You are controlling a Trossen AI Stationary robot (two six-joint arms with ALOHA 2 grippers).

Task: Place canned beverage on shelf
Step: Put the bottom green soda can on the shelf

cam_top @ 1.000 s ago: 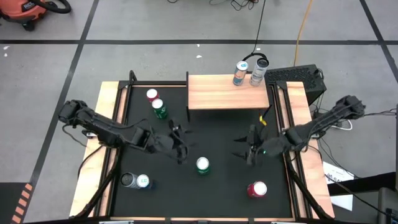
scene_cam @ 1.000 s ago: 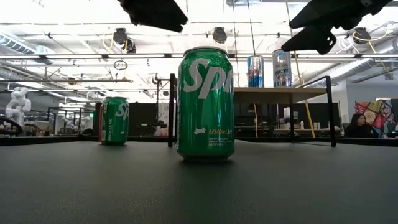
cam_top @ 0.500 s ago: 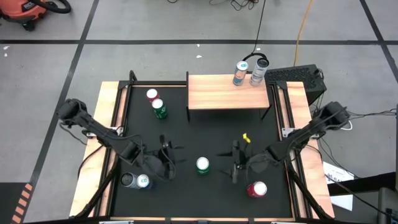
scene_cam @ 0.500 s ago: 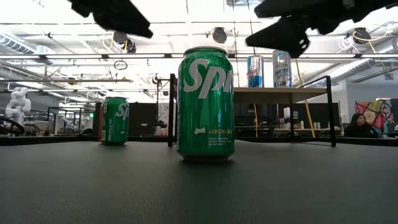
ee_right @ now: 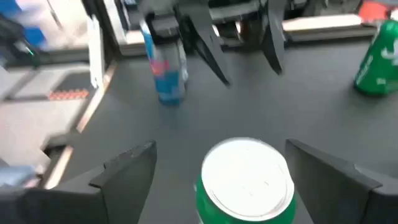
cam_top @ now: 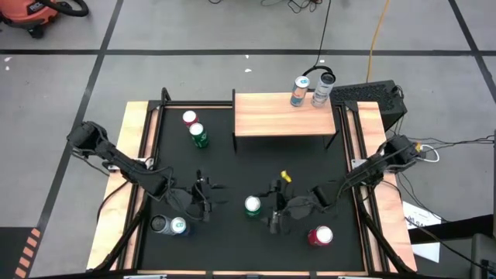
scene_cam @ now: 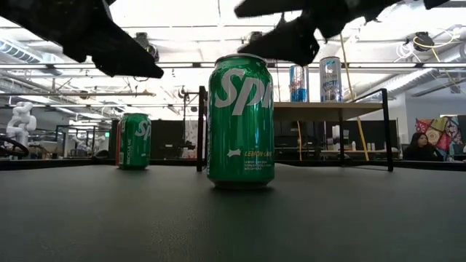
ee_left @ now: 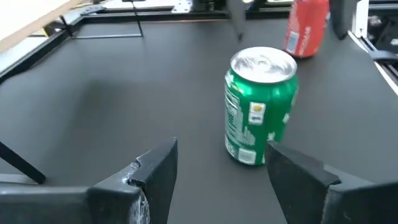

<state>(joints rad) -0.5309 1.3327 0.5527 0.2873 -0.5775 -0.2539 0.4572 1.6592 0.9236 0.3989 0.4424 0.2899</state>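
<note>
Green can (cam_top: 253, 205) stands upright mid-table, between our two low, outstretched arms. Our right gripper (cam_top: 273, 210) hangs just beside it, fingers spread wide; our left gripper (cam_top: 203, 194) faces it, also open. The shelf (cam_top: 284, 115) sits well apart.

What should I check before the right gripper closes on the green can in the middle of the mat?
1. Right gripper open: ok, its fingers stand wide to either side of the green can.
2. Can upright: ok, the low view shows it standing on the black mat.
3. Can centred between the fingers: not ok, it sits nearer the right finger in the right wrist view; depth cannot tell.
4. Left gripper out of the way: not ok, it is open and pointed at the same can from the other side.
5. Room on the shelf: ok, only two cans stand at its far right end.
6. Red can clear of the approach: ok, it stands apart.
</note>
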